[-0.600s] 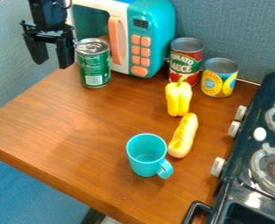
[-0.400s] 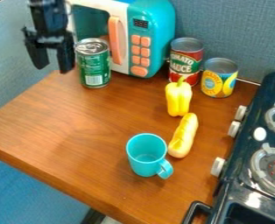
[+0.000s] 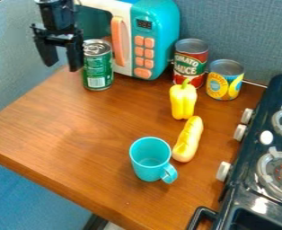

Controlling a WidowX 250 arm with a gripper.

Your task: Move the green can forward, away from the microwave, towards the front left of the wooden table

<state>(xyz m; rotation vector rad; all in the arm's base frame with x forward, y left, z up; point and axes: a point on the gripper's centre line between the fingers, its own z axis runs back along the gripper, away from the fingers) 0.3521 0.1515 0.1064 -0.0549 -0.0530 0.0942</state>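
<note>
Gripper (image 3: 62, 66): black, at upper left, its two fingers apart with nothing between them, the right-hand one in the view overlapping the edge of the green can (image 3: 98, 67), which stands upright on the wooden counter (image 3: 95, 139) before the toy microwave (image 3: 156, 40). Also on the counter: red can (image 3: 190, 63) and yellow can (image 3: 225, 81), both upright, side by side; yellow pepper (image 3: 183, 101) in front of them; bun (image 3: 188, 139), just below the pepper; teal mug (image 3: 150, 161), upright, beside the bun, handle toward the toy stove (image 3: 251, 175) at right.
</note>
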